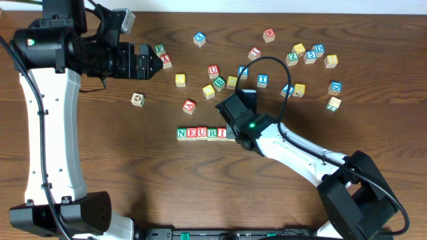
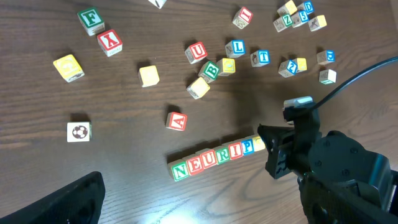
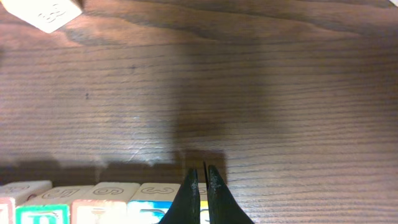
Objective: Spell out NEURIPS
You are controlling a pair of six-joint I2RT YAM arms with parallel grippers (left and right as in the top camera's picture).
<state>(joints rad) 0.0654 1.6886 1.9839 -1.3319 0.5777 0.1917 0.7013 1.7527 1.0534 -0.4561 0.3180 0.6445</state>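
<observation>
Here, cube row (image 1: 202,133): N, E, U, R, I, P in 1 line, centre of the overhead frame. A 7th, yellowish cube at its right end is partly hidden.
Right gripper (image 3: 202,169): fingers pressed together, empty, tips at the row's right end.
Left gripper (image 1: 148,65): jaws apart, empty, upper left.
Loose cubes (image 1: 189,105): scattered above the row.

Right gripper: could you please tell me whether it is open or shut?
Shut. The right gripper shows its fingertips pressed together in the wrist view, nothing between them, by the row of letter cubes.
</observation>
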